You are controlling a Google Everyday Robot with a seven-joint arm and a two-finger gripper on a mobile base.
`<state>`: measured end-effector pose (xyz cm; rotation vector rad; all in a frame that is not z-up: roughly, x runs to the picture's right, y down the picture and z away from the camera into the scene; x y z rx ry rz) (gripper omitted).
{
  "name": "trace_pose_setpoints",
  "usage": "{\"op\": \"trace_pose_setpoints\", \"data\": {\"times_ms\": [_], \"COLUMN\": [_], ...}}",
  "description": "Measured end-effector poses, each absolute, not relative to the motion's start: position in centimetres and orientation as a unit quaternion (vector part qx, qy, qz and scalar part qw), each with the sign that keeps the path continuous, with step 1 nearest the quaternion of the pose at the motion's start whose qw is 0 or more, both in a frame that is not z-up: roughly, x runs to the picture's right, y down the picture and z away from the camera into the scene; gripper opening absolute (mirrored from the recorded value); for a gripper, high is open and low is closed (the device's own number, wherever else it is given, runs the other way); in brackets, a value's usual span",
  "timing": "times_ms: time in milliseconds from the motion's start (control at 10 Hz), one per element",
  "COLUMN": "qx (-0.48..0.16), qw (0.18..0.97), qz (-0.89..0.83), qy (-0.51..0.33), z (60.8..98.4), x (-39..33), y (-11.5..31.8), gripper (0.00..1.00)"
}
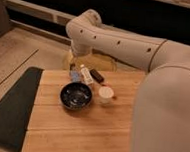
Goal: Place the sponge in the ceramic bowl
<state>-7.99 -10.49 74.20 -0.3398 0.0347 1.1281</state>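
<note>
A dark ceramic bowl (76, 96) sits on the wooden table (78, 132), left of centre. A faint lighter patch lies inside it; I cannot tell whether that is the sponge. My white arm reaches in from the right and bends down at the back of the table. The gripper (74, 72) hangs just behind the bowl, over the table's far edge, raised clear of the rim. No sponge shows plainly anywhere else.
A small white cup (106, 94) stands right of the bowl. Behind it lie a white bottle (86, 74) and a dark oblong object (97, 76). A dark mat (10, 106) lies on the floor to the left. My arm's bulk fills the right side.
</note>
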Motion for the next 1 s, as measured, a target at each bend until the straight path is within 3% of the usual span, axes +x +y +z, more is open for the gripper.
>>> {"op": "trace_pose_setpoints", "data": {"times_ms": [700,1000], "qx": [-0.222,-0.238], "qw": [0.876,0.883], "qz": [0.425,0.400], "qy": [-0.050,-0.061], "z": [84.3,86.1], "x": [-13.2,-14.3], "y": [-10.4,-10.0], "gripper": [0.65,0.65]}}
